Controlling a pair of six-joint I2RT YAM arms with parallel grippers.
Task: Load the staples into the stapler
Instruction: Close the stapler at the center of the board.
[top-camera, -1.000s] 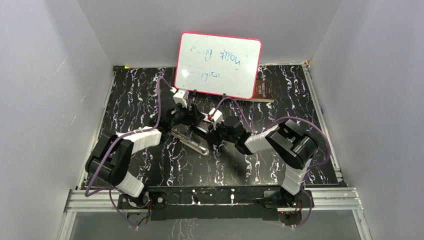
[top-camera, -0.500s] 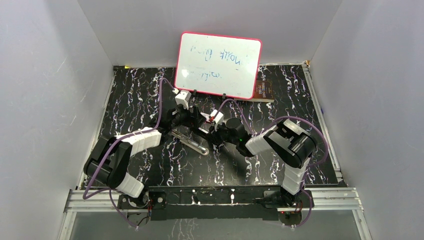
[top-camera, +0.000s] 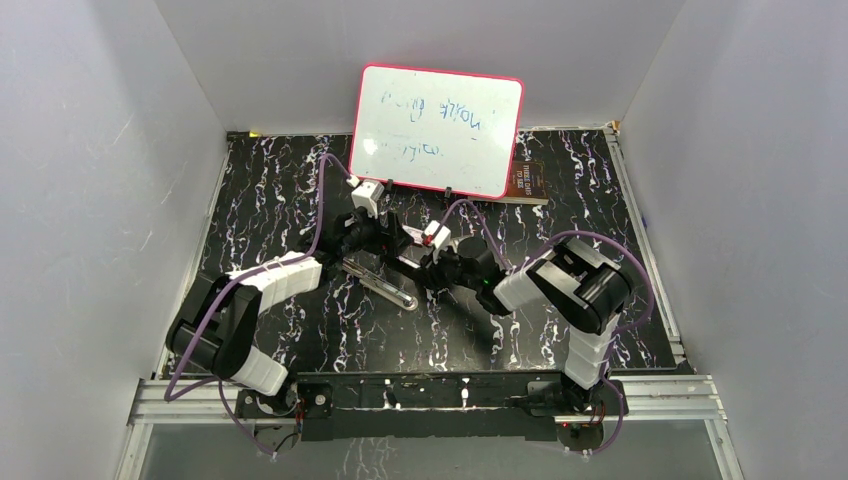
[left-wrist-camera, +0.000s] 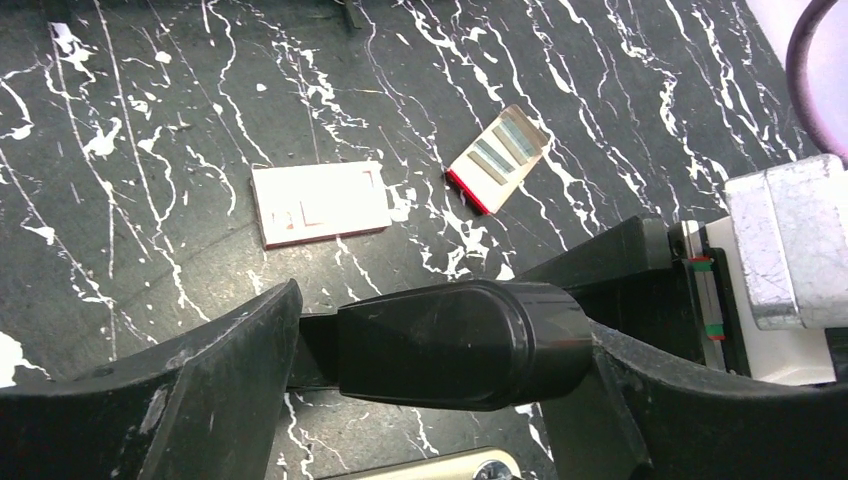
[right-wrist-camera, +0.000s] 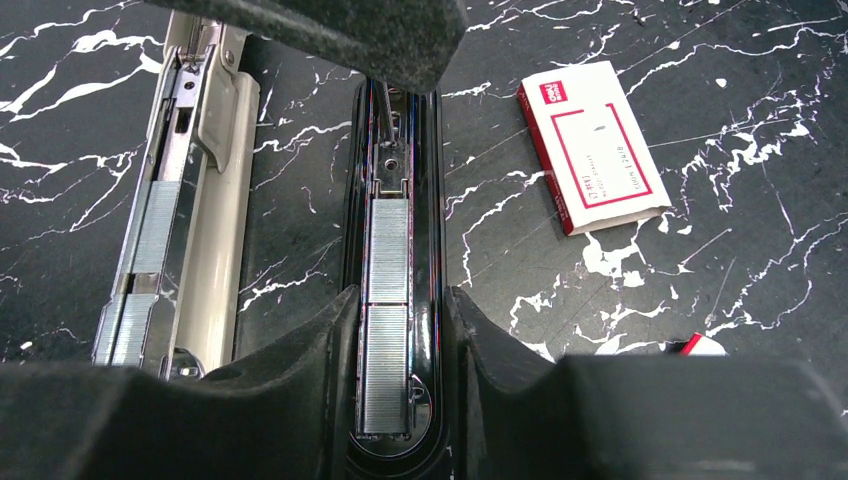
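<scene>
In the overhead view, you had both arms reaching to the centre of the table (top-camera: 270, 180), just below the whiteboard (top-camera: 437, 130) at the upper middle of the frame. The stapler (top-camera: 388, 285) lay opened out at the frame centre, with the left gripper (top-camera: 372, 238) at its upper left and the right gripper (top-camera: 426, 268) at its right. In the left wrist view, that gripper's fingers (left-wrist-camera: 200, 400) stood at the bottom corners of the frame, either side of the stapler's rounded black end, which filled the gap between them. You could not tell whether they clamped it or only stood against it. In the right wrist view, the right gripper's fingers (right-wrist-camera: 315, 350) flanked the black half at the bottom centre, close against both its sides. Here too you could not tell whether they pressed on it. The staples (right-wrist-camera: 386, 300) sat in that half's channel as two silvery strips end to end, running up the frame centre. A second, cream stapler lay open at the left. The box (right-wrist-camera: 595, 145), white with a red label, lay flat at the upper right, apart from the stapler. In the left wrist view, a red-edged tray (left-wrist-camera: 497, 160) holding grey strips lay near the box, at the upper centre.
</scene>
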